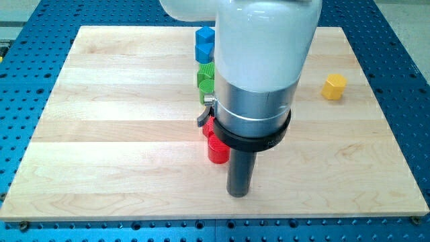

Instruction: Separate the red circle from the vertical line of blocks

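One red circle (217, 150) sits near the middle of the worktop (101, 134), at the six o'clock end of the line. It looks small, hard and light, so a push on its side should slide it. Another red piece, a green block (205, 76) and a blue block (205, 42) run toward twelve o'clock. My tip (238, 193), a bare rod end effector with nothing to open or close, rests just past the circle around five o'clock. A yellow block (334, 87) sits far off near two o'clock.

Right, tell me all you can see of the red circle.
The red circle is a short, glossy red cylinder standing upright on the wooden board, at the bottom end of the vertical line of blocks. Its top and right side are partly hidden by the arm. Another red block sits just above it, seemingly touching. My tip rests just below and to the view's right of it; whether they touch is unclear.
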You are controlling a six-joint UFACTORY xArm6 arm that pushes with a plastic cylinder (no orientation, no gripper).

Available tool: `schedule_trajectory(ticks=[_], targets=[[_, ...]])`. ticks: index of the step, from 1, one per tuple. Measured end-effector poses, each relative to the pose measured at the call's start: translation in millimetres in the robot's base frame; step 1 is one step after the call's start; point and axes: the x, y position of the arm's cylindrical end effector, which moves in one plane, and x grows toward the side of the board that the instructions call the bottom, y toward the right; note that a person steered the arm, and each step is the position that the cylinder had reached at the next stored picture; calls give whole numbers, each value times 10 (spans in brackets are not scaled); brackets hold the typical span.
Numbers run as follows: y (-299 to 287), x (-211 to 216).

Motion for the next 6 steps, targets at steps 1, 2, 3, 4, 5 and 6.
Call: schedule_trajectory(ticks=[1, 2, 3, 4, 5, 6], targets=[[-91, 0], [-498, -19], [-658, -375], [-494, -495], [218, -693], [675, -726]])
